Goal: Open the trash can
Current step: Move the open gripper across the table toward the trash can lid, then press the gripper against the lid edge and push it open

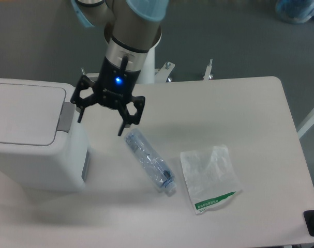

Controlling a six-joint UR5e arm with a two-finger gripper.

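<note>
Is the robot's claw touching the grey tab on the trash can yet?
Cannot tell. From the one fixed camera, the open claw has a fingertip just right of the grey tab on the trash can, but its height above it is hidden.

The arm reaches in from the far edge of the bench, its grey wrist section pointing steeply down and tilted a little toward the left end. The claw (101,120) hangs above the bench surface near the far left part, fingers pointing downward and spread wide apart, with nothing between them. One dark finger (80,108) sits toward the left end, the other (126,118) lower and nearer the middle. A blue light glows on the claw's body.
</note>
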